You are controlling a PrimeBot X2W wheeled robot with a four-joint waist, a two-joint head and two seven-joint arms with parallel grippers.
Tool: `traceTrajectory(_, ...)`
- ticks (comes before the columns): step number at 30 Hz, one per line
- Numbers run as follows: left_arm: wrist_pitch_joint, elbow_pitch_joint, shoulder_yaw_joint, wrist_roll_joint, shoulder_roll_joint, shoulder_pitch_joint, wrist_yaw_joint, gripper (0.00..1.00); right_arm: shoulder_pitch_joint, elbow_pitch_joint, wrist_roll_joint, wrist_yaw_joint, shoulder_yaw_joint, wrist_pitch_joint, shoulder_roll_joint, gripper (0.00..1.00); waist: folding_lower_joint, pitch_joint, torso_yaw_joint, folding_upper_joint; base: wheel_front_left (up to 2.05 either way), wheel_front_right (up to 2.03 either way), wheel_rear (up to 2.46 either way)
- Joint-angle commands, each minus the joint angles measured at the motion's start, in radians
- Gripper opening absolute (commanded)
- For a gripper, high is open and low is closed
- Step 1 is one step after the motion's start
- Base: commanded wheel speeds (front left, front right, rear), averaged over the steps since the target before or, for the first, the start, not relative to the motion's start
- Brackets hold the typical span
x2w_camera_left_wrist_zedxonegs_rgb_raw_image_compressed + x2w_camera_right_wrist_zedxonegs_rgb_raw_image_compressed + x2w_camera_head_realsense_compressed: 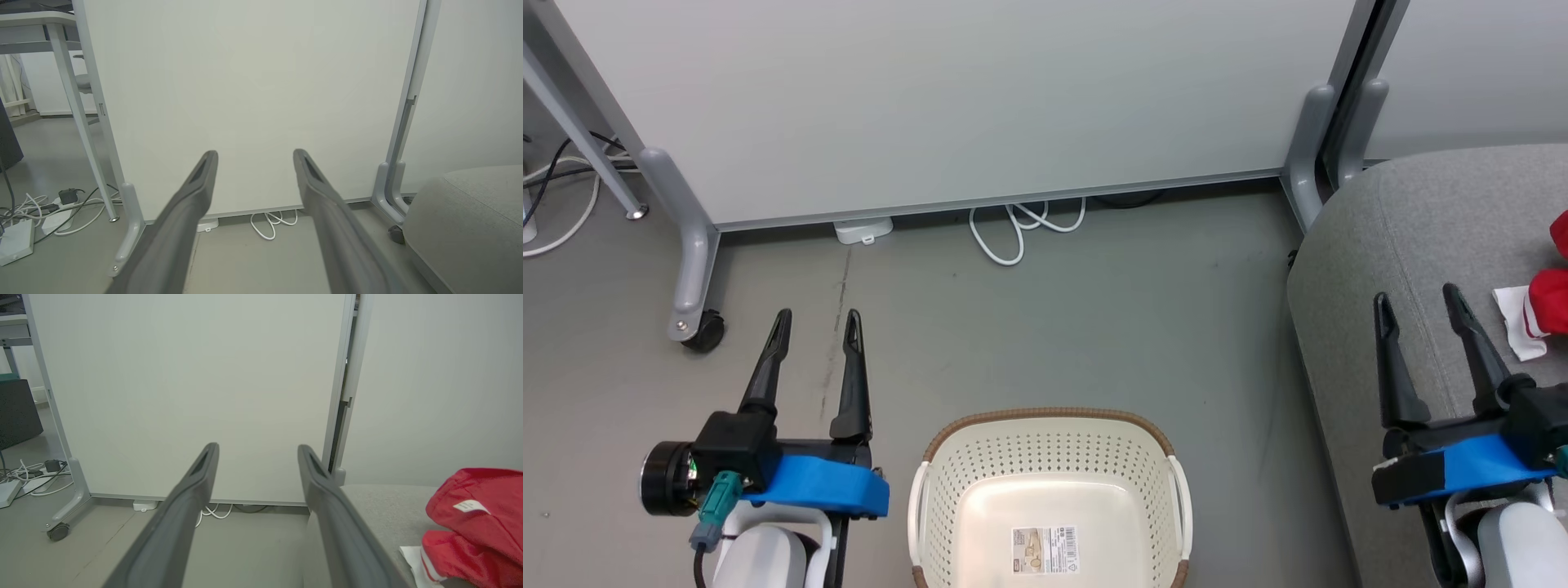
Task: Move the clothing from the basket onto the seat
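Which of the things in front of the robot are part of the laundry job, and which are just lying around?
Part of the job:
- basket, empty apart from a label
- red clothing, lying on the seat
- grey seat
- left gripper and right gripper, both open

Just lying about:
- looped white cable
- small white box
- partition panel
- its caster wheel

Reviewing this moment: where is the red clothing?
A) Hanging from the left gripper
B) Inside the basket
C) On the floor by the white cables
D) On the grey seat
D: the red clothing lies on the seat, while the basket has nothing in it but a label on its bottom.
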Motion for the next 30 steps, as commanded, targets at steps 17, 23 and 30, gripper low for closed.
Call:
traceTrajectory(17,-0.002,0.001,0.08,0.044,-0.046,0.116,-0.052,1.0,0.148,-0.006,0.014,0.0,-0.018,0.0,0.052,1.0,0.0001,-0.052,0.007,-0.0001,0.0,0.0,0.0)
traceTrajectory(23,-0.002,0.004,0.081,0.044,-0.051,0.12,-0.064,1.0,0.17,-0.008,0.016,0.0,-0.029,0.0,0.062,1.0,0.0001,-0.058,0.012,-0.0001,0.0,0.0,0.0)
traceTrajectory(30,-0.002,0.005,0.075,0.052,-0.051,0.123,-0.069,1.0,0.176,-0.01,0.015,0.0,-0.034,0.0,0.068,1.0,0.0001,-0.06,0.018,-0.0001,0.0,0.0,0.0)
